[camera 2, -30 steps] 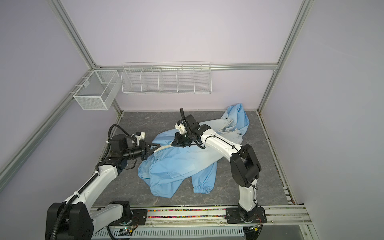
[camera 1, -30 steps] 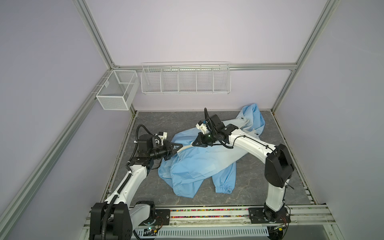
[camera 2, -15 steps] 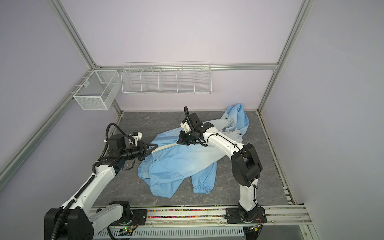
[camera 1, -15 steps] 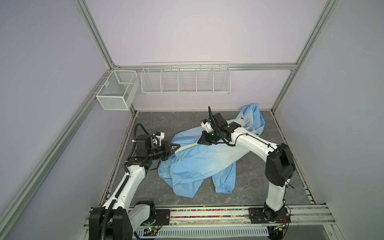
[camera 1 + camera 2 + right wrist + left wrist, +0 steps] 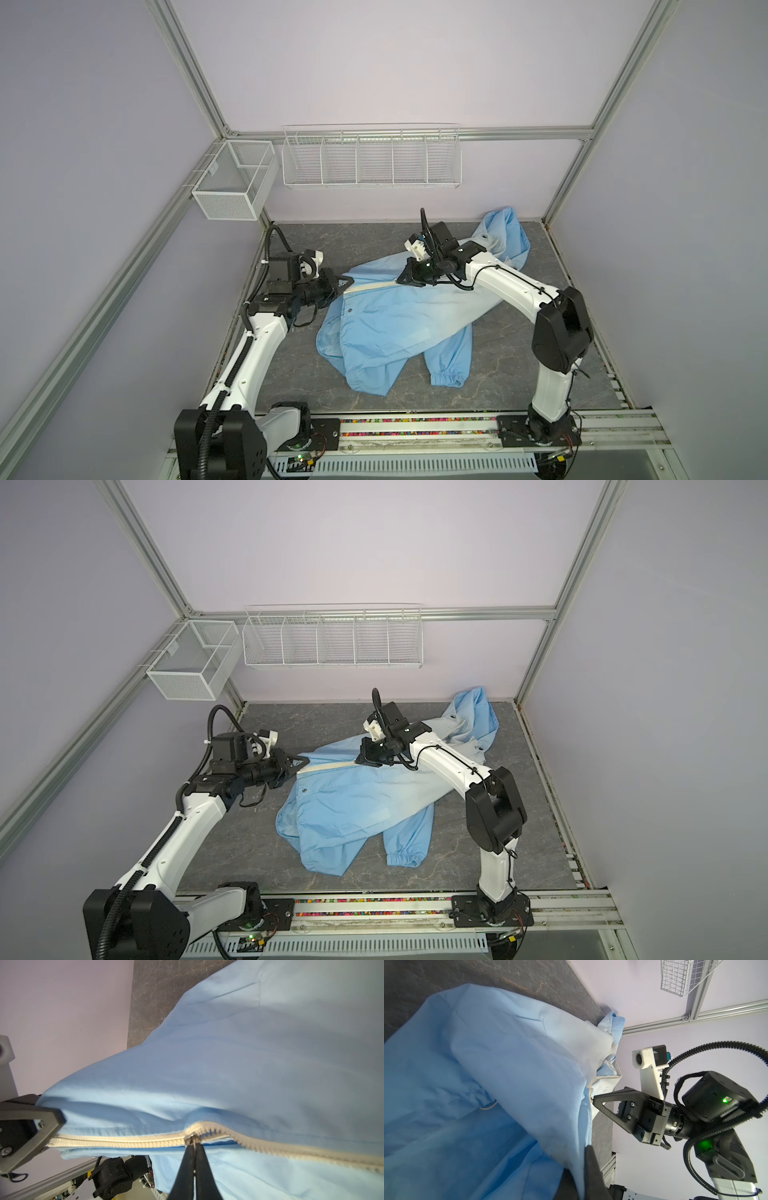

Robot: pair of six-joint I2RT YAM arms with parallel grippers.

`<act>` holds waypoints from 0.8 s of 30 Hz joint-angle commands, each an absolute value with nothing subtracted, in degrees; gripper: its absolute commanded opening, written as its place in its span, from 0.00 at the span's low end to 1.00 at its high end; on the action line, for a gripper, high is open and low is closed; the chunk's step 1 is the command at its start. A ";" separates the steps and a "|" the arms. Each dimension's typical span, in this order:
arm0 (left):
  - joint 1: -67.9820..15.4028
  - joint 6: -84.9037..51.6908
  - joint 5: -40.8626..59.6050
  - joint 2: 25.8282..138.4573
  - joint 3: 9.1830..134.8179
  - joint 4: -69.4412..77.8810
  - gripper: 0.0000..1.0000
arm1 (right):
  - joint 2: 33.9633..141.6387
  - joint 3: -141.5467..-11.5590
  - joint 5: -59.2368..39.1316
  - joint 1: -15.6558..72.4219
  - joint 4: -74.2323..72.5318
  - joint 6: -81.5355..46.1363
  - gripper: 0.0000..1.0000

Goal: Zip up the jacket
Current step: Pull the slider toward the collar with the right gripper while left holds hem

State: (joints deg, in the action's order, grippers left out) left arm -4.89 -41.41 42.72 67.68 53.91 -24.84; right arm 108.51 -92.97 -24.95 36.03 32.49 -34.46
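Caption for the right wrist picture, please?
Right gripper pinches the zipper pull; left gripper holds the jacket taut.

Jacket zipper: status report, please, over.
Left gripper shut on jacket at hem. Right gripper shut on zipper pull. Zipper closed between them, open beyond. Nothing seen blocking.

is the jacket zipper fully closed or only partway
Partway: the zipper teeth are meshed on one side of the slider, where the right gripper pinches it, and apart past it.

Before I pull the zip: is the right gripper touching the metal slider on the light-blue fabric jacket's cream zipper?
Touching. The right wrist view shows the right gripper shut on the metal slider, pinching its pull.
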 commanded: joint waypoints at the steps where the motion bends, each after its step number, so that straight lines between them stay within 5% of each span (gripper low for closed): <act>1: -4.27 -38.28 40.77 69.39 58.48 -26.90 0.00 | 106.50 -93.60 -22.83 34.11 33.46 -34.86 0.07; 24: -4.44 -38.07 37.18 74.57 65.30 -26.17 0.00 | 108.52 -96.29 -19.69 29.61 37.44 -34.96 0.08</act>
State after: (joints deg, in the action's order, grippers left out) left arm -4.93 -39.79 40.27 74.59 63.00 -25.67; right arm 108.36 -95.37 -23.31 31.11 34.79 -35.33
